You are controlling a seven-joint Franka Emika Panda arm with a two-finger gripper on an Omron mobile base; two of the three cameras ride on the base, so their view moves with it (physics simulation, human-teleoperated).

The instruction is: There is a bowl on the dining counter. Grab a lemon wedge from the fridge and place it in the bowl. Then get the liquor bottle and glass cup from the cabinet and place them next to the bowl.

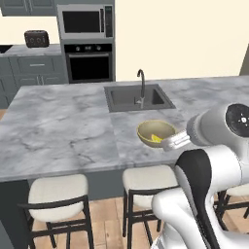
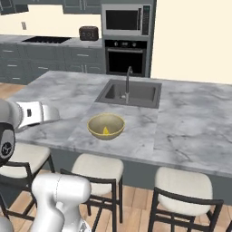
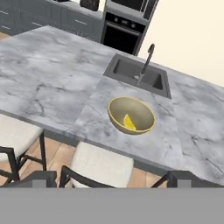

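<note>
The round, tan bowl [image 3: 131, 114] sits on my grey marbled bench [image 3: 52, 92], near the front edge, just in front of the dark recessed sink [image 3: 138, 78]. A yellow lemon wedge [image 3: 129, 123] lies inside it. My gripper [image 3: 112, 179] is spread wide and empty, held back above the cushioned stools [image 3: 103, 166]; its tips are cut off low.

A bowl [image 3: 131, 114] sits mid-frame on the grey marble counter [image 3: 48, 92], a lemon wedge [image 3: 129, 122] lying inside it. The sink [image 3: 138, 78] with its tap [image 3: 146, 61] is at 12 o'clock from the bowl, the oven [image 3: 124, 33] beyond. Stools [image 3: 103, 166] stand at 6 o'clock.
</note>
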